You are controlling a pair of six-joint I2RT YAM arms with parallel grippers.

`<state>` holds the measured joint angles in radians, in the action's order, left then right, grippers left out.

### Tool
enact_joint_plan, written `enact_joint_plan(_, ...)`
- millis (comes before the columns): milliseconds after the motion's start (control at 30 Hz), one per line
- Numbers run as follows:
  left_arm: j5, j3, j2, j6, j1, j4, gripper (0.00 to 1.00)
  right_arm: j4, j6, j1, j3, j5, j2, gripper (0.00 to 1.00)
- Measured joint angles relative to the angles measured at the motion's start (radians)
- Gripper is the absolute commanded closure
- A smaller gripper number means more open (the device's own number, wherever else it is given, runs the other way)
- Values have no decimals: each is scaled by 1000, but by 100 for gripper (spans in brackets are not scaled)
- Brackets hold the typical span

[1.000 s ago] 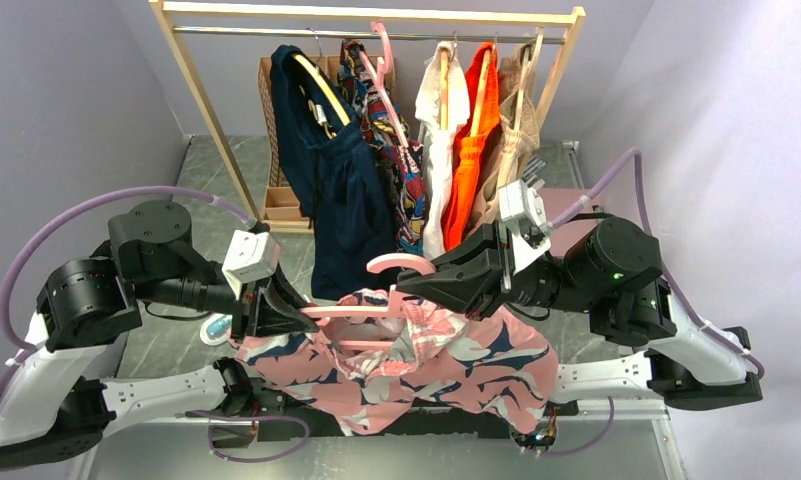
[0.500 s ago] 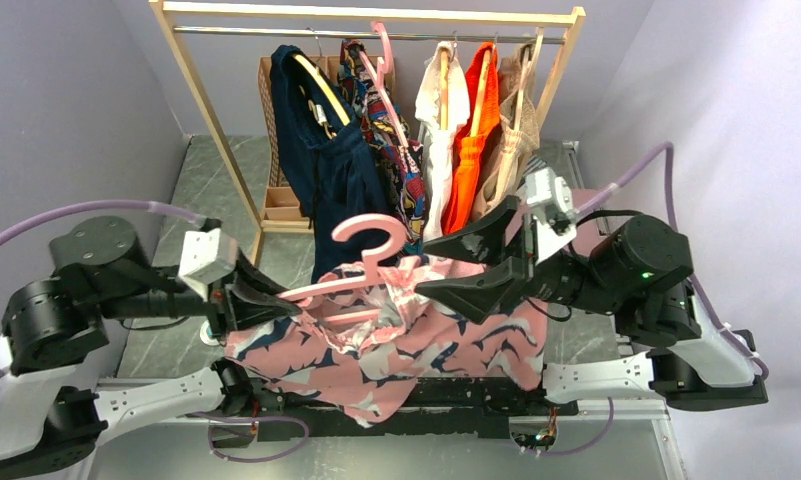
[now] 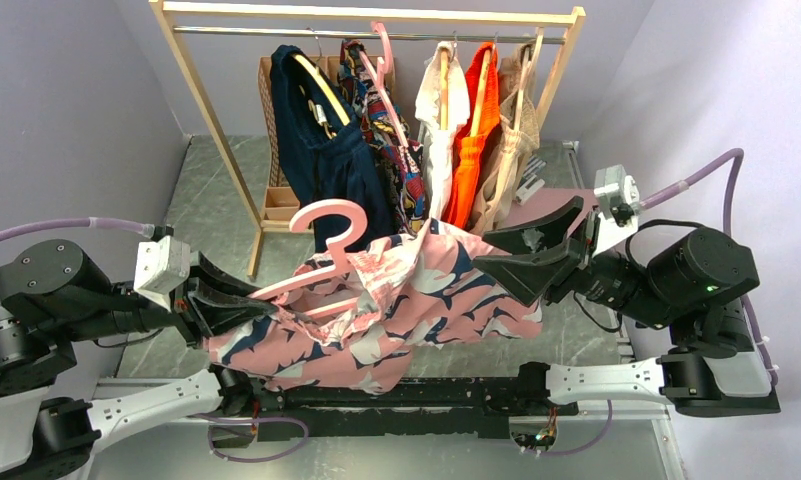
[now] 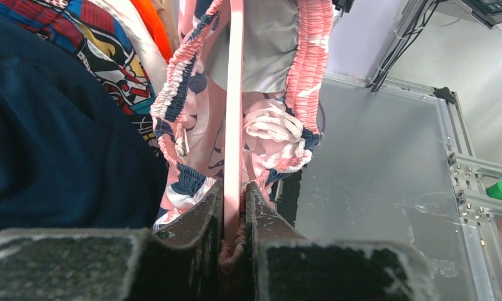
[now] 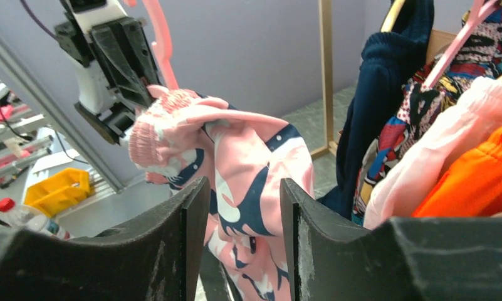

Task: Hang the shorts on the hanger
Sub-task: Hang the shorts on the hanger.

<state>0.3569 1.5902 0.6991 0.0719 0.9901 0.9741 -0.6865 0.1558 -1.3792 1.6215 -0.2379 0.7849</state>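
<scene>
Clothes rack behind; high over the bench the pink hanger is pinched by the left claw, shorts draped on it. Right claw is spread, empty, so evening-out is probably needed next.

Hanging garments close behind shorts, open tabletop at left

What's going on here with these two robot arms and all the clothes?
The robot is putting a pair of shorts on a hanger. The left gripper is clamped on the pink hanger and holds it in the air, with the pink patterned shorts draped over it and their waistband bunched around its bar. The right gripper is open beside the shorts, gripping nothing. Behind them is a wooden clothes rack hung with other garments.
</scene>
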Motion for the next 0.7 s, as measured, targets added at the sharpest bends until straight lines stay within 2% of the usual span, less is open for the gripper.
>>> enact_joint_plan(100,-10,-1,-4,6,0,6,93,-30,2,0,2,-25,6,53)
enact_joint_plan(300,-22,0,-12,14,0,24,93,-76,4,0,2,-76,31,46)
enact_joint_plan(600,-33,0,-42,21,0,31,93,-106,4,0,2,-159,-20,46)
enact_joint_plan(700,-41,0,-52,23,0,37,93,-117,5,0,-6,-182,-35,51)
